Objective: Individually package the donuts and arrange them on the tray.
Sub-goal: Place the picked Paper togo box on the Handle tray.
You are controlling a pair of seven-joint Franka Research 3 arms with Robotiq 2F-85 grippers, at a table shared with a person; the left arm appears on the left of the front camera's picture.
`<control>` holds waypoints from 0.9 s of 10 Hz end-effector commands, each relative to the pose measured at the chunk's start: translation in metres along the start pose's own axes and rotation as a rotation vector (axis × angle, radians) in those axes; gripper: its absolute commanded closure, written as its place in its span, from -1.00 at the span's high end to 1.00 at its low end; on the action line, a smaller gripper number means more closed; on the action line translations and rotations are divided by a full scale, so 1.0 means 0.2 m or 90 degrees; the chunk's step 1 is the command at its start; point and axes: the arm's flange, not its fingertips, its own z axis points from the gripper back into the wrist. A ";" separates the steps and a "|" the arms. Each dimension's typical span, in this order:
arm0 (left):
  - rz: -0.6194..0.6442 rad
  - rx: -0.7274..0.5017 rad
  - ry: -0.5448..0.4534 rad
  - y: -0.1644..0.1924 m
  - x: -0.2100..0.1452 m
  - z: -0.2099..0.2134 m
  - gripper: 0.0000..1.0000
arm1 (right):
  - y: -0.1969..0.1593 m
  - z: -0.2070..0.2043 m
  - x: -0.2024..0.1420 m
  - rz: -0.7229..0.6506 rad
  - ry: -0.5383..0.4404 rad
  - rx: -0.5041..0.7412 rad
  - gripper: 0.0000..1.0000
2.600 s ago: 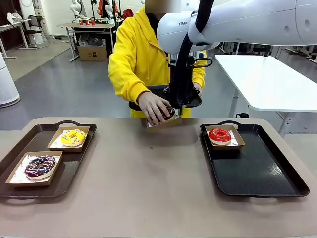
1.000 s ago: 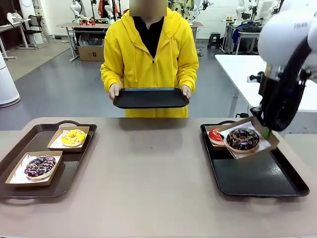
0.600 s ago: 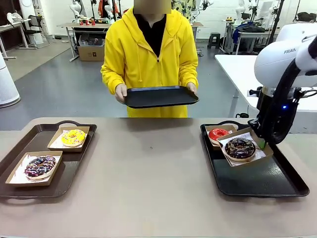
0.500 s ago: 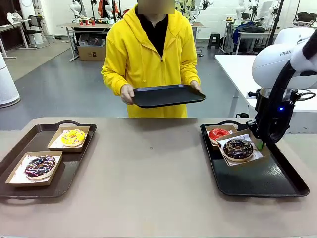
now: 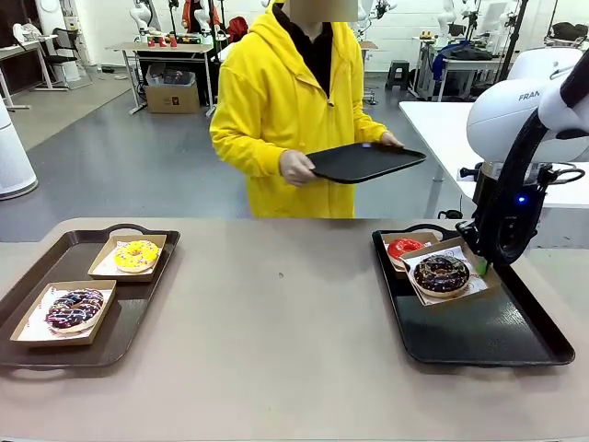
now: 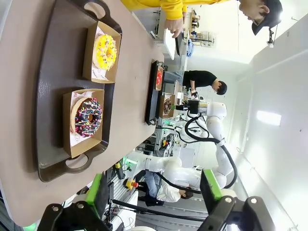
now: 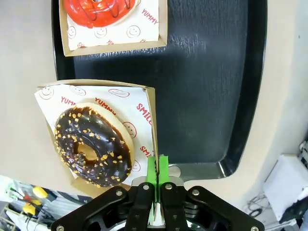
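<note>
One chocolate donut (image 7: 93, 146) with nut bits, paper-lined carton (image 7: 148, 108) pinched in right fingers (image 7: 157, 169), left fingers (image 6: 154, 192) spread wide.

red donut (image 7: 98, 10): cut by top edge | paper print (image 7: 122, 94): partly under chocolate donut (image 7: 92, 144)

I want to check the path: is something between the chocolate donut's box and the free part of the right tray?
Nothing visible. The chocolate donut's box hangs beside the red donut, and the right tray below is bare.

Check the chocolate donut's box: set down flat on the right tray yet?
Not yet. The box sits over the tray looking tilted, its edge pinched in the shut right pincer.
</note>
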 end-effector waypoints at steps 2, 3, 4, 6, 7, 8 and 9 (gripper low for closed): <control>0.001 0.004 -0.009 -0.01 -0.02 -0.01 1.00 | 0.00 0.00 0.00 0.000 0.000 0.000 -0.97; 0.001 0.004 -0.009 -0.01 -0.02 -0.01 1.00 | -0.02 -0.04 0.01 -0.011 -0.004 0.001 -0.97; 0.001 0.004 -0.009 -0.01 -0.02 -0.01 1.00 | -0.05 -0.08 0.00 -0.022 -0.002 0.001 -0.97; 0.001 0.004 -0.009 -0.01 -0.02 -0.01 1.00 | -0.12 -0.15 -0.04 -0.048 0.007 -0.007 -0.97; 0.001 0.004 -0.009 -0.01 -0.02 -0.01 1.00 | -0.15 -0.19 -0.05 -0.055 0.015 -0.008 -0.97; 0.001 0.004 -0.009 -0.01 -0.02 -0.01 1.00 | -0.18 -0.22 -0.05 -0.059 0.023 -0.006 -0.97; 0.001 0.004 -0.009 -0.01 -0.02 -0.01 1.00 | -0.21 -0.26 -0.05 -0.066 0.027 -0.001 -0.97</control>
